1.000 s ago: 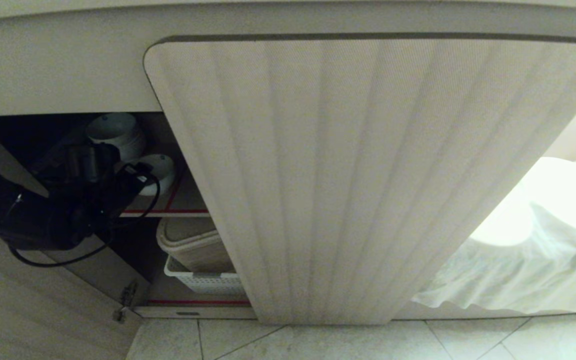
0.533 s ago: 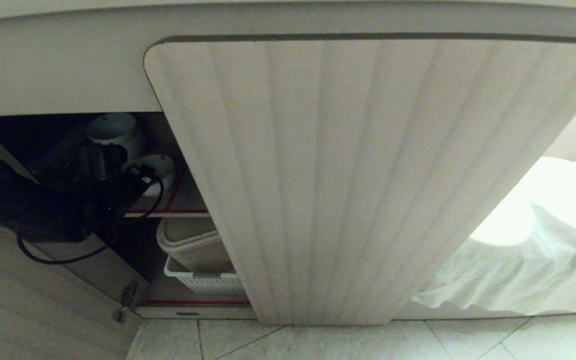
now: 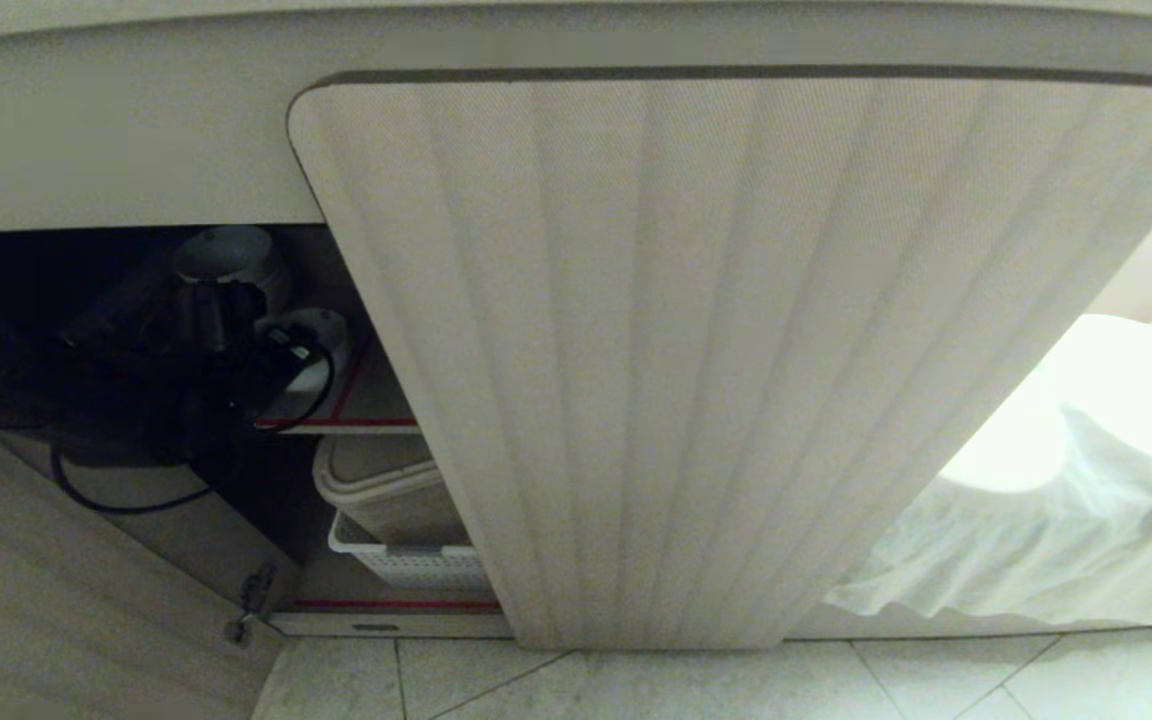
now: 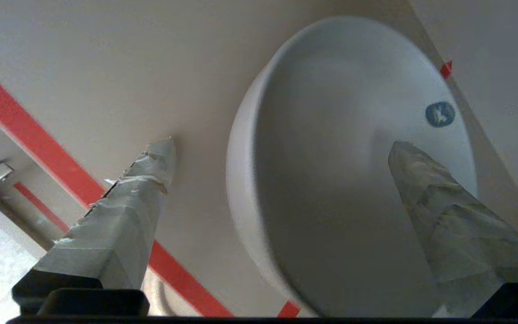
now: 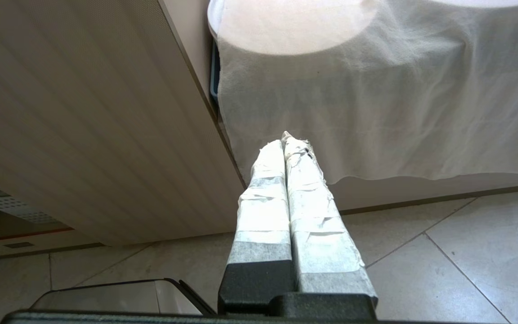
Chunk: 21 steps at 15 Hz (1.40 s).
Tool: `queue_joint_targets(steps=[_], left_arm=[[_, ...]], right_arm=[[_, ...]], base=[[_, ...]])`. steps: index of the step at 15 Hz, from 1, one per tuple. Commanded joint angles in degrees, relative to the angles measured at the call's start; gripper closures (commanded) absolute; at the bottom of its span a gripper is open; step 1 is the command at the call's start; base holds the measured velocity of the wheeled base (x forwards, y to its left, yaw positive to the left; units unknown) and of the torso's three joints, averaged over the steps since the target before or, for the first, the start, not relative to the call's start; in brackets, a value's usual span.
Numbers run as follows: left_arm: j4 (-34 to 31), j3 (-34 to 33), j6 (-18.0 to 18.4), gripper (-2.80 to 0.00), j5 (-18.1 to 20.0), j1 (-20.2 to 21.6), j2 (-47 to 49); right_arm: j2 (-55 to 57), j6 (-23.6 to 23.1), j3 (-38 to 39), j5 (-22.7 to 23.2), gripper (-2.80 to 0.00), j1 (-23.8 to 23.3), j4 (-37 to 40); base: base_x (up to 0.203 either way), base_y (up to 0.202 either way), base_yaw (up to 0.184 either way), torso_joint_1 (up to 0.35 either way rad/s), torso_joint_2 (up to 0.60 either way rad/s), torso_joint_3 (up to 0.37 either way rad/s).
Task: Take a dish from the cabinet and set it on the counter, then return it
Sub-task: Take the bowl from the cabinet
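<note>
White ceramic dish [image 4: 353, 171] on red-edged shelf [image 4: 106, 90] inside cabinet [image 3: 736, 350] | left gripper [image 4: 281, 148] spread wide, straddling near rim: one finger over bowl interior, other outside above shelf | no grip | right gripper [image 5: 284, 141] closed, empty, above floor tiles [image 5: 443, 252].

Right gripper [image 5: 285, 140], taped fingers pressed together, above tiled floor [image 5: 443, 261] beside ribbed cabinet door [image 5: 83, 121]
</note>
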State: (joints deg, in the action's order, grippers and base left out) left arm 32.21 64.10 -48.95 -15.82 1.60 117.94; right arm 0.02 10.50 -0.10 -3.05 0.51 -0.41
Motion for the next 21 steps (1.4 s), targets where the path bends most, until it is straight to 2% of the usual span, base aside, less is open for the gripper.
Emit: queue_joint_targets(steps=[1, 7, 11, 21], left_arm=[[-1.33, 2.2, -0.27, -2.8, -0.17, 0.07, 0.19], [-4.81, 4.73, -0.19, -2.8, -0.08, -0.1, 0.27], [-10.79, 8.5, -0.1, -2.8, -0.17, -0.19, 0.36], [-18.73, 11.29, -0.1, -2.8, -0.08, -0.19, 0.1]], right_arm=[[-0.02, 0.05, 0.01, -0.03, 0.0, 0.02, -0.02], [-0.02, 0.05, 0.01, -0.03, 0.0, 0.02, -0.02], [-0.02, 0.05, 0.01, -0.03, 0.0, 0.02, -0.02], [-0.02, 0.05, 0.01, -0.03, 0.0, 0.02, -0.02]], base=[[0.0, 0.0, 0.0, 0.0, 0.0, 0.0], [0.0, 0.0, 0.0, 0.0, 0.0, 0.0], [0.0, 0.0, 0.0, 0.0, 0.0, 0.0], [0.0, 0.0, 0.0, 0.0, 0.0, 0.0]])
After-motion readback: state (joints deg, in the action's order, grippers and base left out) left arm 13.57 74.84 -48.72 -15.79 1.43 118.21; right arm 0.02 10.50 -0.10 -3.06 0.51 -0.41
